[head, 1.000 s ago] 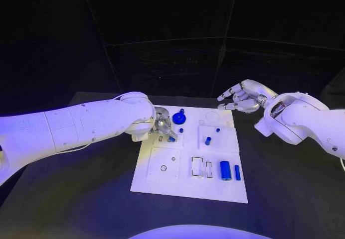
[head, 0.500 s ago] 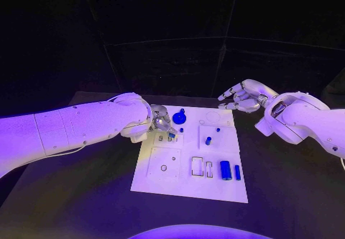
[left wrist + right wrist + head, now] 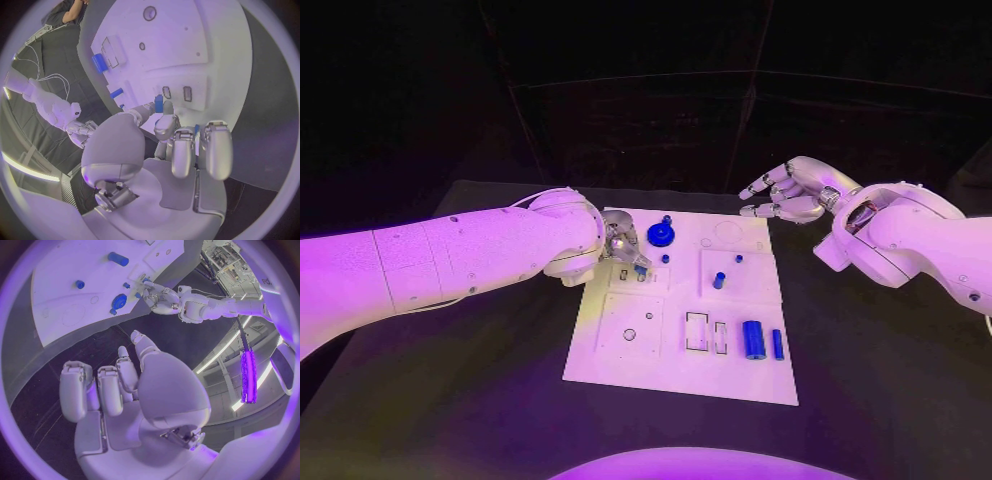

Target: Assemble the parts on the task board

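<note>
The white task board [image 3: 678, 375] lies in the middle of the table. My left hand [image 3: 620, 248] hovers over the board's far left part and pinches a small blue piece [image 3: 642, 268] between thumb and finger, just above two small slots [image 3: 166, 92]; the left wrist view shows the same blue piece [image 3: 159, 103]. A blue round knob [image 3: 659, 236] stands right beside that hand. A short blue peg [image 3: 718, 282] stands mid-board. A blue cylinder [image 3: 753, 340] and a thin blue bar [image 3: 777, 344] lie at the near right. My right hand [image 3: 788, 196] hangs off the far right corner, fingers apart, holding nothing.
Two rectangular cut-outs [image 3: 695, 332] and a round hole [image 3: 629, 334] mark the board's near half. Black table [image 3: 459, 400] surrounds the board on all sides. In the right wrist view the board [image 3: 62, 305] and my left hand [image 3: 156, 292] lie beyond my right hand [image 3: 119, 385].
My left hand has drawn the small blue piece slightly toward the board's far side. The right hand has stayed where it was.
</note>
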Robot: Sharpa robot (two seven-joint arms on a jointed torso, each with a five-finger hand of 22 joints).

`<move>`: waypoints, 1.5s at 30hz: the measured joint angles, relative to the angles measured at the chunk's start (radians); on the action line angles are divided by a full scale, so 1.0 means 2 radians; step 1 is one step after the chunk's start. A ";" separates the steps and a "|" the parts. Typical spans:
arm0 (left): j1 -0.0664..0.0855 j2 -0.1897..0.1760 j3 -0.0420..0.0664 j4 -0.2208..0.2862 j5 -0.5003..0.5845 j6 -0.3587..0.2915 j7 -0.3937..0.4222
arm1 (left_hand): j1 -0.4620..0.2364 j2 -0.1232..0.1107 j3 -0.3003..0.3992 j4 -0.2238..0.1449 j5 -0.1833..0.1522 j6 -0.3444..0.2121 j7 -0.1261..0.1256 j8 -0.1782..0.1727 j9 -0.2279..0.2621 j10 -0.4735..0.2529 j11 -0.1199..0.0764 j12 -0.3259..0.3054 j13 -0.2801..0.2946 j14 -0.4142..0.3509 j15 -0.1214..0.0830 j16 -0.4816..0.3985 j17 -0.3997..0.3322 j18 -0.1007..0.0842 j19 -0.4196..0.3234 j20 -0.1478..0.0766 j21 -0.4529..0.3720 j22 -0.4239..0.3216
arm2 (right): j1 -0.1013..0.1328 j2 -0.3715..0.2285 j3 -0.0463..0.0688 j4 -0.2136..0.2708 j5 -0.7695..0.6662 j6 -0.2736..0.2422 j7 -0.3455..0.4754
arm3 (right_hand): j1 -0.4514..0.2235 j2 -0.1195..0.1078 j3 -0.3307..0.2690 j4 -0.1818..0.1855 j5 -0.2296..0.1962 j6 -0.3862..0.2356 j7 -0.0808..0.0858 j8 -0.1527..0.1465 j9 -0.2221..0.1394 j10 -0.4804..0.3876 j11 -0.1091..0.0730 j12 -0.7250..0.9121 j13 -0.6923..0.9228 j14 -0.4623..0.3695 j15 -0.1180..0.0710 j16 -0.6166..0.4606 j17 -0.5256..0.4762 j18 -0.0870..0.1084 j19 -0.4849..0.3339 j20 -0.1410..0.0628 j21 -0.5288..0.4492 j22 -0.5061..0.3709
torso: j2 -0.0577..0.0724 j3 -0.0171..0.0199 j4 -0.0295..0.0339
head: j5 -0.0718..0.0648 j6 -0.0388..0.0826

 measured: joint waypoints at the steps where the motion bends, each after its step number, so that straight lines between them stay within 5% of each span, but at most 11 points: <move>1: -0.001 0.000 0.000 -0.001 -0.002 0.000 -0.001 | 0.000 0.000 0.000 0.000 0.000 0.000 0.000 0.000 0.000 0.000 0.000 0.000 0.000 0.000 0.000 0.000 0.000 0.000 0.000 0.000 0.000 0.000 | 0.000 0.000 0.000 0.000 0.000 0.000 0.000 | 0.000 0.000 0.000 0.000 0.000 0.000 0.000 0.000 0.000 0.000 0.000 0.000 0.000 0.000 0.000 0.000 0.000 0.000 0.000 0.000 0.000 0.000 | 0.000 -0.0001 0.0000 | 0.000 0.000; 10: -0.006 0.006 -0.003 -0.006 -0.013 0.001 -0.009 | -0.003 -0.001 0.007 -0.007 0.000 -0.001 0.001 0.000 0.000 0.000 0.000 0.000 0.001 0.000 0.000 0.000 0.000 0.000 0.000 0.000 0.000 0.000 | 0.000 0.001 0.000 -0.001 0.000 -0.001 0.002 | 0.000 0.000 0.000 0.000 0.000 0.000 0.000 0.000 0.000 0.000 0.000 0.000 0.000 0.000 0.000 0.000 0.000 0.000 0.000 0.000 0.000 0.000 | 0.000 -0.0002 -0.0006 | 0.001 -0.002; 45: -0.005 0.005 -0.004 -0.003 -0.019 0.021 -0.012 | -0.004 0.001 0.010 -0.005 0.004 -0.001 -0.001 0.004 0.004 0.004 0.000 0.003 0.003 0.000 0.000 0.000 0.000 0.000 0.000 0.000 0.000 0.000 | 0.000 0.004 0.000 -0.002 0.000 -0.001 0.005 | 0.000 0.000 0.000 0.000 0.000 0.000 0.000 0.000 0.000 0.000 0.000 0.000 0.000 0.000 0.000 0.000 0.000 0.000 0.000 0.000 0.000 0.000 | 0.000 0.0000 -0.0006 | 0.001 -0.004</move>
